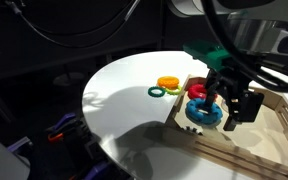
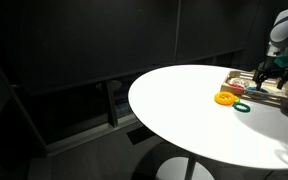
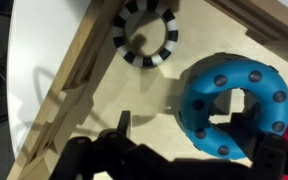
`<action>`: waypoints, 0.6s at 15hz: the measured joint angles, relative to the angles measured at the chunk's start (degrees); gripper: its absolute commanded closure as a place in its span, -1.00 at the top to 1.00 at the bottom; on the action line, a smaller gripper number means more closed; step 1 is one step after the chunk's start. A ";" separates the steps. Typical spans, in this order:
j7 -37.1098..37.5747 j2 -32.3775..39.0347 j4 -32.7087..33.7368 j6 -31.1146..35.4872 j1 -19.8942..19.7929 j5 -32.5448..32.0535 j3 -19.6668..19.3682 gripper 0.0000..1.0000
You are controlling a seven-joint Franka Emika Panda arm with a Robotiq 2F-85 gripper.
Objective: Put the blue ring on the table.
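The blue ring (image 3: pixel 222 76), thick with dark dots, lies flat inside the wooden tray (image 3: pixel 76 70); it also shows in an exterior view (image 1: pixel 198 114). My gripper (image 3: pixel 181 123) is open and low over it. One finger is in the ring's hole and the other is outside its rim, so the jaws straddle the ring's side without closing. The gripper also shows in both exterior views (image 1: pixel 224 108) (image 2: pixel 268 80). The round white table (image 1: pixel 124 105) (image 2: pixel 184 110) holds the tray at its edge.
A red ring (image 1: pixel 198 90) lies in the tray behind the blue one. A black-and-white striped ring (image 3: pixel 146 30) is in the tray too. A yellow-orange ring (image 1: pixel 168 83) (image 2: pixel 225 98) and a small green ring (image 1: pixel 157 92) (image 2: pixel 242 106) lie on the table beside the tray.
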 measured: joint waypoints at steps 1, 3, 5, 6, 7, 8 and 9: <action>-0.06 0.38 0.02 0.36 0.00 0.36 0.05 0.50; -0.13 1.00 0.03 1.05 0.00 0.93 0.10 0.41; -0.13 1.45 0.08 1.57 0.00 1.22 0.11 0.09; -0.13 1.62 0.12 1.71 0.00 1.33 0.12 -0.10; -0.13 1.75 0.16 1.79 0.00 1.47 0.12 -0.23; -0.13 1.83 0.22 1.82 0.00 1.67 0.13 -0.40; -0.13 1.89 0.31 1.82 0.00 1.94 0.15 -0.54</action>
